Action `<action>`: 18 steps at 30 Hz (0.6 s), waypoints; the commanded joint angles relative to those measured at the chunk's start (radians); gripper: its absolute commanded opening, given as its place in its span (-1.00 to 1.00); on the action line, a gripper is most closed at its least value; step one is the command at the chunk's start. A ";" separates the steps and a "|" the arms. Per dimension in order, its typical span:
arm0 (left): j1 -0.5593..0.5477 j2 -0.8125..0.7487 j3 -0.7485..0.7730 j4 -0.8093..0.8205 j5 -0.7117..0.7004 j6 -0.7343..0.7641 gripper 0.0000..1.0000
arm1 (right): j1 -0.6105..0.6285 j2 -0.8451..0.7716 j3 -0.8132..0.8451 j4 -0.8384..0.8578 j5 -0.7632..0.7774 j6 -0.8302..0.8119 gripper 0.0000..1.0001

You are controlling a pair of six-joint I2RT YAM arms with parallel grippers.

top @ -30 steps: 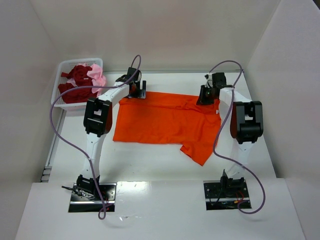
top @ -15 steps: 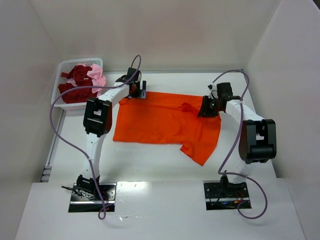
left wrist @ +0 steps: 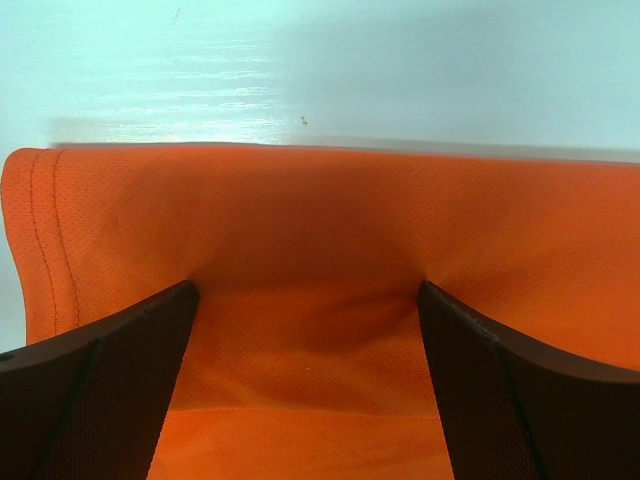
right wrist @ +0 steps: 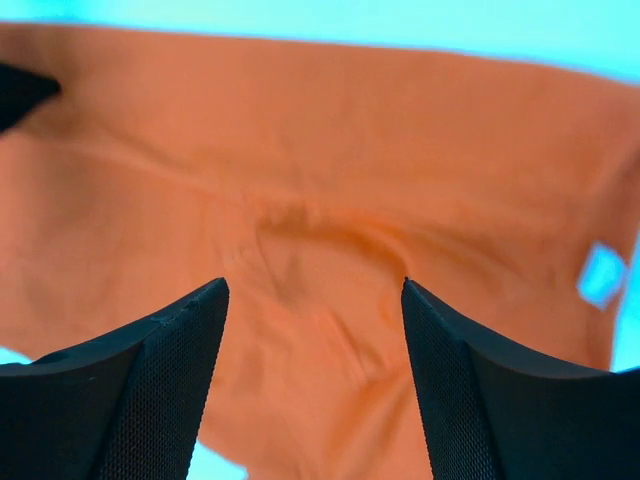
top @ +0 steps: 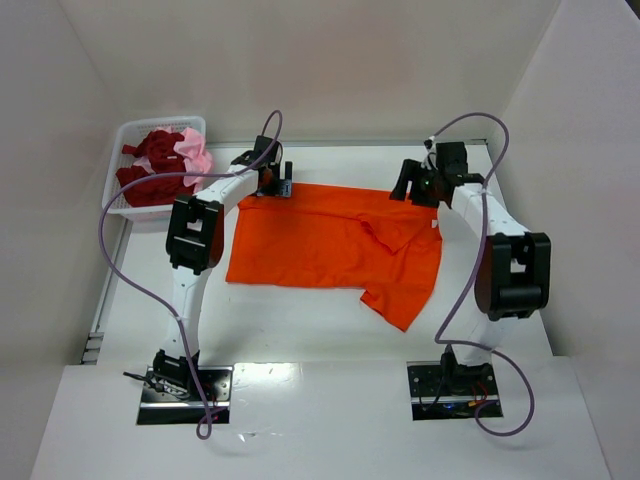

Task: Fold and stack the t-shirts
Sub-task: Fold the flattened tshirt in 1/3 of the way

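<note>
A white plastic mesh basket (top: 140, 214) sits at the far left corner of the white desk (top: 300, 320), beside the plain white walls (top: 350, 70) enclosing it

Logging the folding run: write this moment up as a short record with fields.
orange t-shirt: lying on the table, partly folded, cloth rumpled at its right side
left gripper: open, tips down on the cloth at its far left corner
right gripper: open, over the far right part, holding nothing
basket: far left, holds dark red shirts and a pink shirt
stack: none yet
</note>
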 commanded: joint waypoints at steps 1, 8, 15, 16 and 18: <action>0.008 0.008 -0.038 -0.070 0.004 -0.017 0.98 | 0.055 0.107 0.095 0.076 -0.006 0.053 0.50; 0.008 0.008 -0.038 -0.070 0.013 -0.017 0.98 | 0.146 0.196 0.123 -0.076 0.206 0.058 0.50; 0.008 0.008 -0.047 -0.070 0.022 -0.017 0.98 | 0.146 0.106 0.022 -0.098 0.244 0.140 0.50; 0.008 0.008 -0.047 -0.070 0.022 -0.017 0.98 | 0.146 0.095 -0.015 -0.080 0.232 0.141 0.50; 0.017 0.008 -0.047 -0.070 0.032 -0.017 0.98 | 0.146 0.086 -0.047 -0.067 0.210 0.176 0.48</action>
